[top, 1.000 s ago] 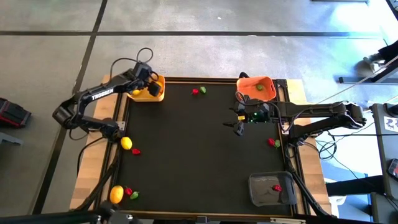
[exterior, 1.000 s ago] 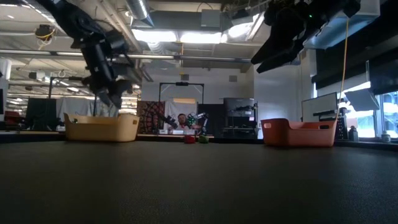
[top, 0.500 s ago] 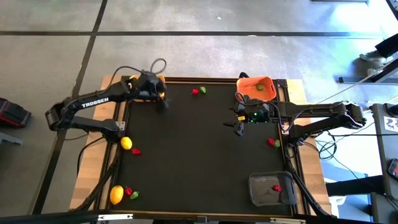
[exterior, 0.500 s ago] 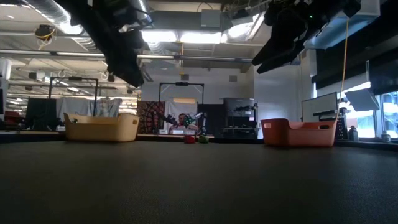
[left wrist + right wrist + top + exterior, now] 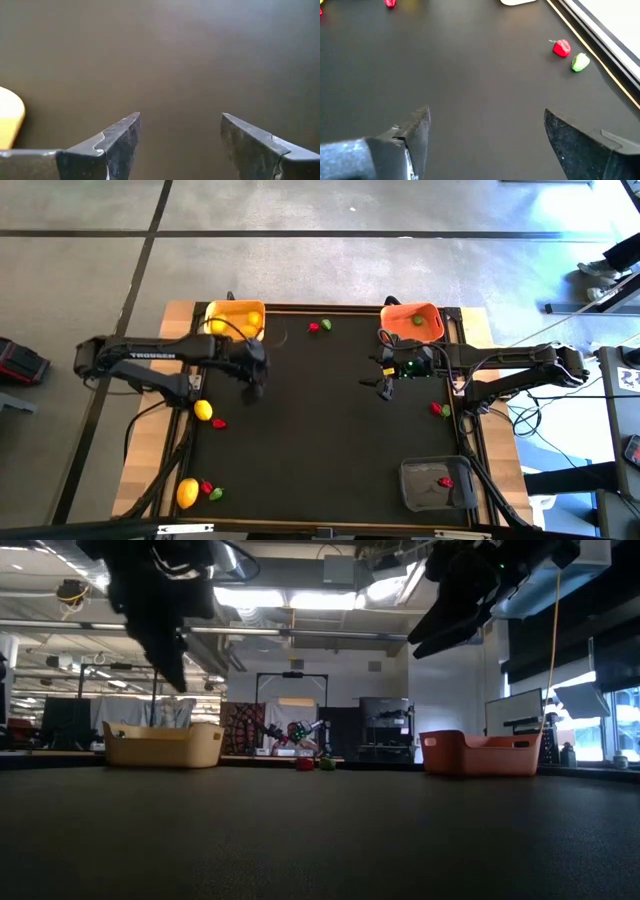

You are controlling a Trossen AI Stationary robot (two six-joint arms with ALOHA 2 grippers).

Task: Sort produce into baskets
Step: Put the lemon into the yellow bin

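Overhead, a black table [image 5: 320, 440] carries three baskets: yellow-orange [image 5: 234, 320] at its far left corner, orange-red [image 5: 412, 321] at its far right, dark grey [image 5: 437, 484] near right. Both arms hover with jaws wide and empty: left gripper [image 5: 254, 383] near the left edge, right gripper [image 5: 382, 377] beside the orange-red basket. Lemons [image 5: 203, 410] with red and green pieces sit along the edges; tiny pieces touching each other risk a double grab.

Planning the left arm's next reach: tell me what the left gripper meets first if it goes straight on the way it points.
The left gripper, open and empty, faces bare black mat. It would probably meet the mat first; a lemon sits off to one side of that line.
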